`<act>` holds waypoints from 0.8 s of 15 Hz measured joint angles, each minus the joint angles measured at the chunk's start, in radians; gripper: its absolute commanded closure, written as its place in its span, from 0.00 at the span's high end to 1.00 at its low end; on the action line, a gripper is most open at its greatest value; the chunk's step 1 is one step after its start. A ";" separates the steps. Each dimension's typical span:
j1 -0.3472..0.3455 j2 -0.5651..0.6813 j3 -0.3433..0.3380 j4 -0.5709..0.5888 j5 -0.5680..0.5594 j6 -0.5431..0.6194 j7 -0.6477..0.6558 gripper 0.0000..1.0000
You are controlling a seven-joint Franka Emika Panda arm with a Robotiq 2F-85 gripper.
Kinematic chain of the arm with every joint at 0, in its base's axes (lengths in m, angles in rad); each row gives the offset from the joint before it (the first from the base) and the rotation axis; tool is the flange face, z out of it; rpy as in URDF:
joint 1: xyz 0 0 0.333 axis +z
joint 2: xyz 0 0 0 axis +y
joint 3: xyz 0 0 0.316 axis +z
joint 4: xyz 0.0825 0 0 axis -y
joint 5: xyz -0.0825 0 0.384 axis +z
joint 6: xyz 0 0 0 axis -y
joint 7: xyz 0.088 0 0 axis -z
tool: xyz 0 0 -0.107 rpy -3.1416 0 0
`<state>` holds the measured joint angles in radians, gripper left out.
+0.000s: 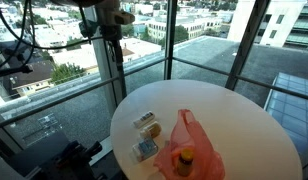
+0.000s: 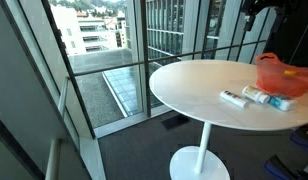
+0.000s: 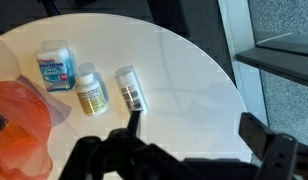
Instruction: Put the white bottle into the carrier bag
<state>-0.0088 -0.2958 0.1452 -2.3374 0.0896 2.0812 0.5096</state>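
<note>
On table (image 3: 184,70), white bottle (image 3: 130,88) outside bag (image 3: 19,125)

Carrier bag (image 3: 18,125): cut off by the left edge of my wrist view, and by the right edge in an exterior view (image 2: 285,72).
Inside the bag: a yellow speck (image 1: 184,157) in an exterior view, too small for me to name.
Bottles (image 2: 256,95): large enough here for me to tell apart; their labels (image 3: 56,72) blur in my wrist view.
Gripper (image 3: 191,125): dark, out of focus, lower part cropped by the near edge.
Arm (image 1: 106,22): cut by the top edge.
Desk (image 2: 194,85): right side runs out of frame.
</note>
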 measured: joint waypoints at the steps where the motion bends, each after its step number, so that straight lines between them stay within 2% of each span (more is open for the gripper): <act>1: 0.000 0.000 0.000 0.000 0.000 0.000 0.000 1.00; 6: -0.006 0.011 -0.016 -0.002 0.000 0.000 0.000 1.00; 12: -0.061 0.040 -0.074 -0.029 -0.039 0.037 0.000 1.00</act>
<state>-0.0702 -0.2562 0.0715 -2.3664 0.0503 2.1182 0.5096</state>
